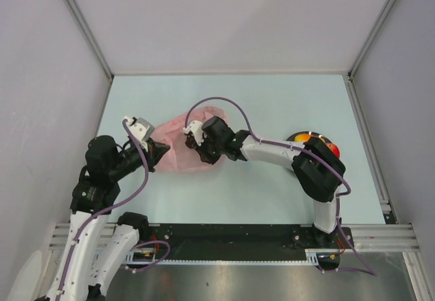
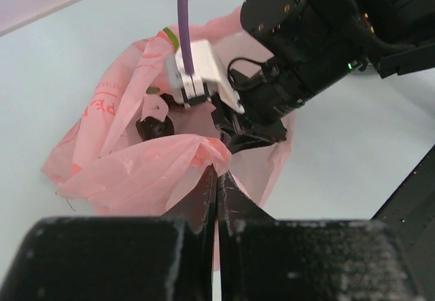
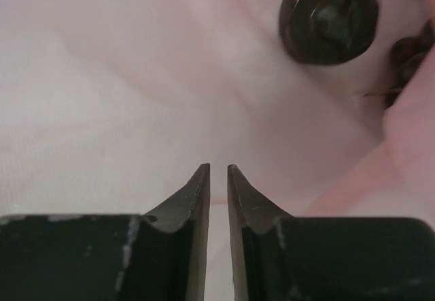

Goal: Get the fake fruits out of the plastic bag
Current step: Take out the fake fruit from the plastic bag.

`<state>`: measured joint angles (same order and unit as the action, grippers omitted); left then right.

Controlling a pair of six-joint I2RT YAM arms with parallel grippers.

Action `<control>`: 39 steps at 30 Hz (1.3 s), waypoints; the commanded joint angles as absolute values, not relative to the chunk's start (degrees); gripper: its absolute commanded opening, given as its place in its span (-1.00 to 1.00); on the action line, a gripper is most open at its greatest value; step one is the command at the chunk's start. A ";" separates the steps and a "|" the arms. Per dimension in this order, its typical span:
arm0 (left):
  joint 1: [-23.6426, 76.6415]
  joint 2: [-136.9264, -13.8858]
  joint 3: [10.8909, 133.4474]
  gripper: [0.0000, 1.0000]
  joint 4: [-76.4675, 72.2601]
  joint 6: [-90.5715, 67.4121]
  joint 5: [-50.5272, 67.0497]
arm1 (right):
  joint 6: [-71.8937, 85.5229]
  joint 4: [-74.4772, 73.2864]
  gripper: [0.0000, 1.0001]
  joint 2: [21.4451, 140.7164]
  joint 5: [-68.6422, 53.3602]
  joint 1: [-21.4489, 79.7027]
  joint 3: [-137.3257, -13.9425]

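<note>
The pink plastic bag (image 1: 178,150) lies crumpled at mid-table, its mouth held open. My left gripper (image 2: 217,172) is shut on the near rim of the bag (image 2: 129,172). My right gripper (image 1: 199,155) reaches into the bag from the right. In its wrist view its jaws (image 3: 218,168) stand almost together with only a thin slit and nothing between the tips, over the bag's inner film (image 3: 136,77). Dark purple grapes (image 3: 328,19) lie ahead and to the right of them, untouched. The grape bunch (image 2: 153,126) shows inside the bag. An orange fruit (image 1: 314,138) and a red apple (image 1: 334,150) sit outside it.
The orange fruit and apple rest on a dark round plate (image 1: 297,138) at the right, partly hidden by the right arm. White walls enclose the table on three sides. A black rail (image 1: 224,236) runs along the near edge.
</note>
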<state>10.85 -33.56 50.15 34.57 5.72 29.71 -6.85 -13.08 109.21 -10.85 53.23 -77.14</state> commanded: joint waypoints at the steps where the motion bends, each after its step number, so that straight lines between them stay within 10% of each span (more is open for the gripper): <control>1: 9.76 -33.22 48.34 -1.00 31.90 3.87 31.20 | -5.98 -8.61 -0.47 111.87 -7.38 51.51 -84.96; 12: 9.58 -35.24 48.69 -1.00 34.80 6.33 31.64 | -7.56 -10.28 0.60 129.28 -3.60 50.80 -103.34; 19: 9.14 -36.47 49.04 -1.00 34.11 6.68 30.94 | -9.05 -10.81 0.48 133.15 -2.37 50.45 -105.47; 26: 8.09 -37.26 48.43 -1.00 32.52 6.07 31.29 | -10.19 -11.33 -0.24 129.39 -6.23 49.04 -106.87; 39: 7.91 -42.80 48.78 -1.00 21.90 8.18 28.12 | -26.71 -22.41 -0.27 104.80 -35.24 49.31 -91.86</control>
<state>8.51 -41.30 47.79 27.81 6.76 28.95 -20.10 -18.59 114.65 -26.98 48.58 -96.68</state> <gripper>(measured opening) 0.004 0.541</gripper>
